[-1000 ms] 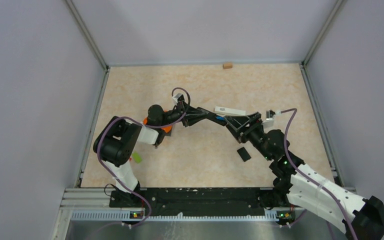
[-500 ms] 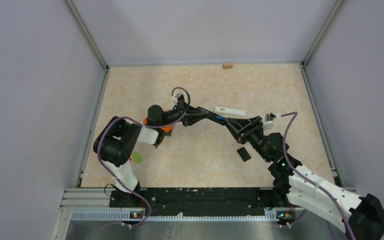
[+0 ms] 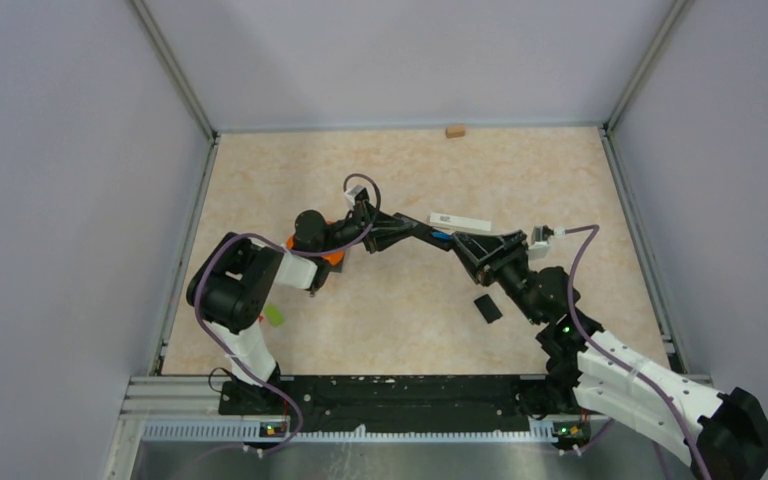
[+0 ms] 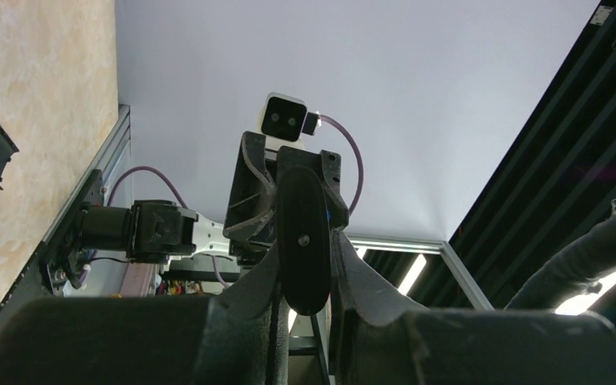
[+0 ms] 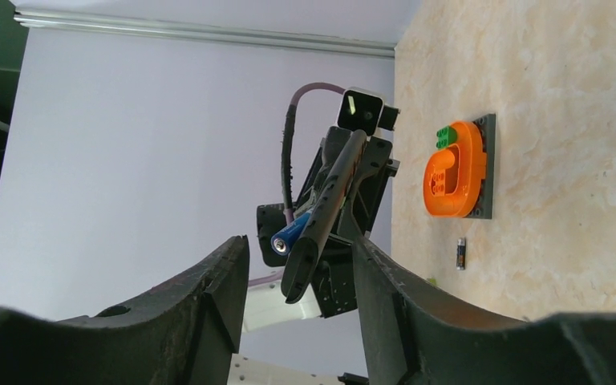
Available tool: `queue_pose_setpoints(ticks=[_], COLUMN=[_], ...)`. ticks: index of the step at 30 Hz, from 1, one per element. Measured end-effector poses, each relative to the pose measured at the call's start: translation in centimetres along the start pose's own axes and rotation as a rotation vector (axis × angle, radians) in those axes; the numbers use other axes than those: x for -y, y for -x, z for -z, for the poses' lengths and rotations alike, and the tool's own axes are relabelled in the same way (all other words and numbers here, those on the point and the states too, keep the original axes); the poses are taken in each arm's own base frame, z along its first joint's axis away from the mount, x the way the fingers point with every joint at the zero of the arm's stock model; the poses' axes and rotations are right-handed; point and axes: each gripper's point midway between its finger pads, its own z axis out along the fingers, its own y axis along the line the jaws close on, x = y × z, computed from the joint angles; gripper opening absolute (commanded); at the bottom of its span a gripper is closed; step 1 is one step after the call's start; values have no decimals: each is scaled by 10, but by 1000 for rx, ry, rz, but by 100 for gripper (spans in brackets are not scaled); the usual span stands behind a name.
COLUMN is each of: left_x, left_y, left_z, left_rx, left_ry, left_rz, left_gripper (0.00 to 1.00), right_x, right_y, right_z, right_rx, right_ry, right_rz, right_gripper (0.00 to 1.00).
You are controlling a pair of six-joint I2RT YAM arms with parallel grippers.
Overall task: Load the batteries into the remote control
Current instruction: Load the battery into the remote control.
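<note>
My left gripper [image 3: 388, 231] is shut on a black remote control [image 3: 418, 237] and holds it above the table, pointing right. In the left wrist view the remote [image 4: 303, 241] stands edge-on between the gripper [image 4: 306, 255]. A blue battery [image 3: 441, 238] lies against the remote's far end; it also shows in the right wrist view [image 5: 291, 233] beside the remote [image 5: 326, 210]. My right gripper [image 3: 463, 247] is open, its fingers [image 5: 216, 277] on either side of the remote's tip without touching. A dark battery [image 5: 461, 253] lies on the table.
A white remote [image 3: 460, 221] lies just behind the grippers. A black battery cover [image 3: 487, 307] lies near the right arm. An orange piece on a grey plate [image 5: 453, 170] with a green block [image 5: 447, 135] sits by the left arm. A green block [image 3: 274, 315] and a brown block [image 3: 454, 130] lie apart.
My right gripper has partly closed but hardly moved. The left arm and the remote have stayed still.
</note>
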Motion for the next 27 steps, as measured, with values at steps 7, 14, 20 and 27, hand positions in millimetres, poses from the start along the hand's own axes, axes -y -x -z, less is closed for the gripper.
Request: queue_pose_setpoints(ticks=[7, 14, 20, 27], left_x=[2, 2, 2, 3], left_y=[-3, -6, -7, -6], left_z=[0, -2, -2, -2], left_rx=[-10, -18, -19, -13], left_ry=[-11, -11, -14, -18], left_rz=[-16, -16, -19, -21], left_gripper=[0, 0, 0, 0], right_x=[-1, 0, -2, 0], right_y=[1, 1, 1, 1], right_z=[0, -2, -3, -6], right_rx=[4, 3, 3, 5], right_ry=[6, 4, 14, 15], right_rz=[3, 10, 9, 8], right_gripper=[42, 37, 31, 25])
